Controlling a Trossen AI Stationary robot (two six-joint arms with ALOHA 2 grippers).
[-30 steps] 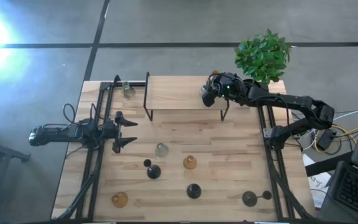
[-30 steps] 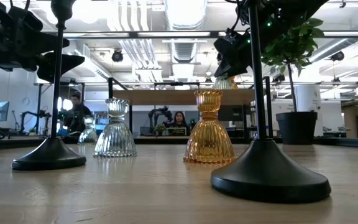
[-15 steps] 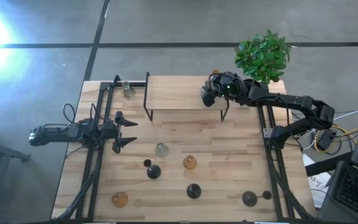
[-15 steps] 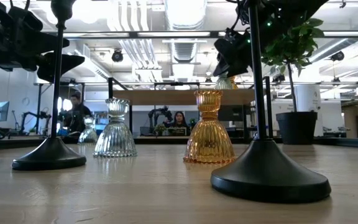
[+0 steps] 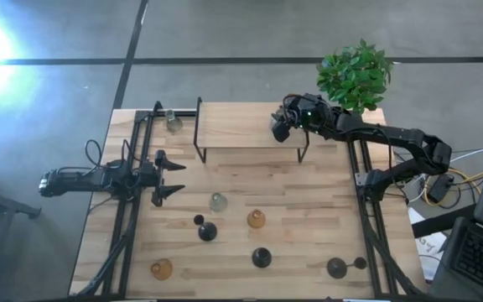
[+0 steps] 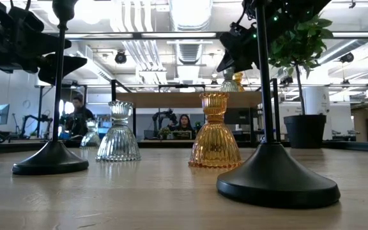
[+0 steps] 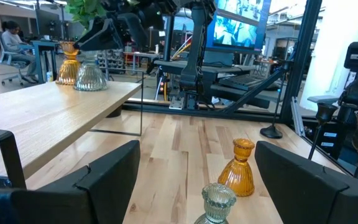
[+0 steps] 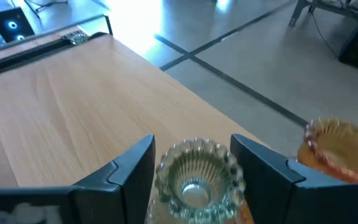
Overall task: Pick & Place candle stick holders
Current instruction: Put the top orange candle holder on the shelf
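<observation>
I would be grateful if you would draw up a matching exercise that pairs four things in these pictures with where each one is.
Things:
1. right pincer
2. left pincer
3. potted plant
4. amber holder

Places:
A. far right corner of the table
B. near left corner of the table
C. over the wooden shelf, fingers either side of a clear holder
D. open, above the table's left side

Pairs: 1-C, 2-D, 3-A, 4-B

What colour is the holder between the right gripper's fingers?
Clear, grey-tinted ribbed glass holder, seen best in the right wrist view.
</observation>
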